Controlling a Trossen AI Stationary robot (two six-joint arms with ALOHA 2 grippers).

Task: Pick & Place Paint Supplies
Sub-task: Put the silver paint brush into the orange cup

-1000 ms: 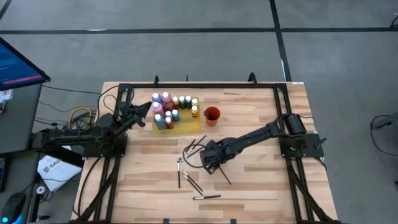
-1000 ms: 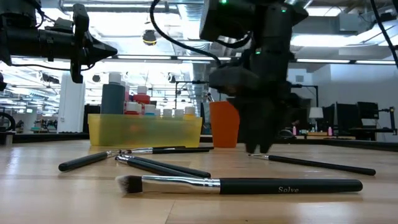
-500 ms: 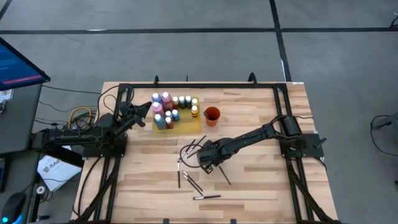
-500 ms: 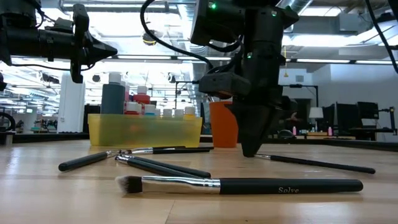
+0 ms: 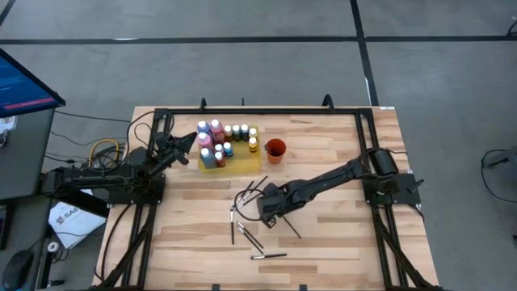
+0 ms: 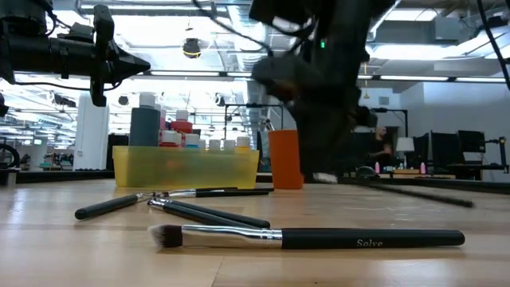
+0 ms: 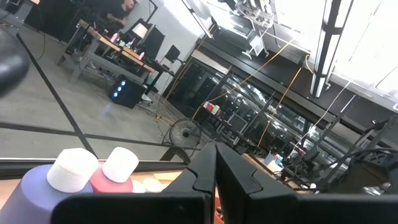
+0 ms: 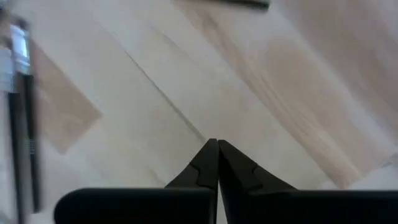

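- The right gripper (image 5: pixel 269 217) sits low over the middle of the table (image 5: pixel 339 242), among the scattered brushes (image 5: pixel 257 234). Its fingers (image 8: pixel 214 163) are pressed together (nothing shows between them in its wrist view).
- In the low view, one brush (image 6: pixel 414 194) lies tilted just right of that gripper; whether it is held cannot be told.
- The left gripper (image 5: pixel 194 139) waits at the far left beside the paint bottles (image 5: pixel 222 141), fingers pressed together.
- The bottles stand in the yellow bin (image 5: pixel 242 162), left of the orange cup (image 5: pixel 275 150).
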